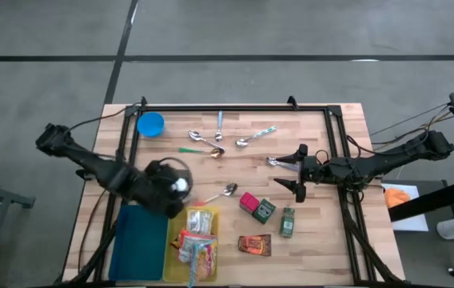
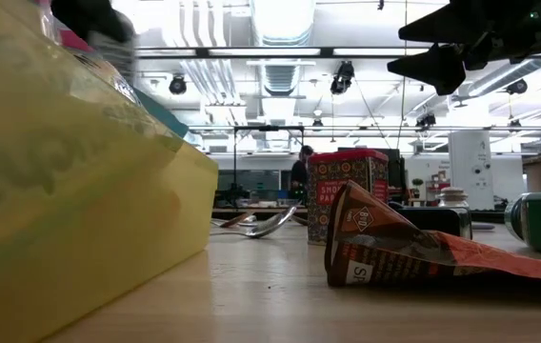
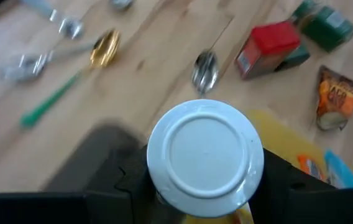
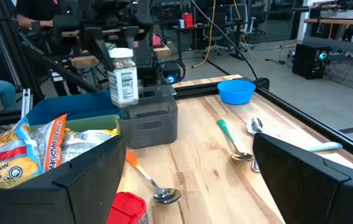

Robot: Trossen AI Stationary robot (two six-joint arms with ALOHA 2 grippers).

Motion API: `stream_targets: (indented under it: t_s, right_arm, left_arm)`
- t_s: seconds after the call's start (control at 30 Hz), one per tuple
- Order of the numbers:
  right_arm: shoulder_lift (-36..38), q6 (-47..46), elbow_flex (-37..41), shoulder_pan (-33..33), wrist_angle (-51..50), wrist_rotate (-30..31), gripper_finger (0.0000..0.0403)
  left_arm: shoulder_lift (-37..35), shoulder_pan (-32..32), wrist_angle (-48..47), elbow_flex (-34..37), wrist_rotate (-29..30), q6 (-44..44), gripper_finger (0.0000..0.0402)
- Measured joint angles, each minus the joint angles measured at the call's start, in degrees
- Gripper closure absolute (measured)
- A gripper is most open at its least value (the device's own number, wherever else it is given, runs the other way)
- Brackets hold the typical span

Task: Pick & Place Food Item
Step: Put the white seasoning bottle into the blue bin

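Observation:
A small clear jar [image 1: 181, 186] with a white cap and a white label hangs above the table's near left, by the far end of the yellow tray [image 1: 211, 214]. My left gripper [image 1: 173, 187] is shut on it. The left wrist view shows the jar's round white end [image 3: 204, 155] facing the camera. In the right wrist view the jar [image 4: 123, 78] shows off the wood. My right gripper [image 1: 297, 172] hovers open and empty right of centre, fingers wide apart [image 4: 192, 180]. My left gripper pinches the jar between its two fingers [image 3: 130, 183], one on each side of its round body [image 3: 153, 167]. The jar is lifted clear of the table and stands about upright with its white cap up [image 4: 120, 53]. The jar's own end hides the place of contact.
The yellow tray holds noodle packets [image 1: 199, 250], with a blue tray [image 1: 139, 240] to its left. A red box [image 1: 248, 202], green box [image 1: 264, 210], green can [image 1: 288, 222] and brown packet [image 1: 254, 245] lie near centre. Several spoons [image 1: 211, 148] and a blue bowl [image 1: 151, 124] lie farther back.

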State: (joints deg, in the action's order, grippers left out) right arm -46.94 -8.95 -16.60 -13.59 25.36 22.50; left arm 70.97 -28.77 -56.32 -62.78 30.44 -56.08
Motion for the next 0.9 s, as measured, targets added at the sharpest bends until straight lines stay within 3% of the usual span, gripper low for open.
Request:
stream_targets:
  t_s: [0.2, 0.43, 0.9]
  right_arm:
    - [0.0, 0.0, 0.0, 0.0, -0.02, 0.01, 0.0054]
    - [0.0, 0.0, 0.0, 0.01, 0.0, 0.01, 0.0054]
    - [0.0, 0.0, 0.0, -0.01, 0.0, 0.01, 0.0054]
  left_arm:
    - [-0.02, -10.4, -12.82, -0.31, 0.73, -26.46, 0.022]
    - [1.75, -21.74, -20.36, -0.29, -1.36, -52.43, 0.022]
    - [11.65, -34.78, -27.07, -0.24, -14.0, -85.17, 0.022]
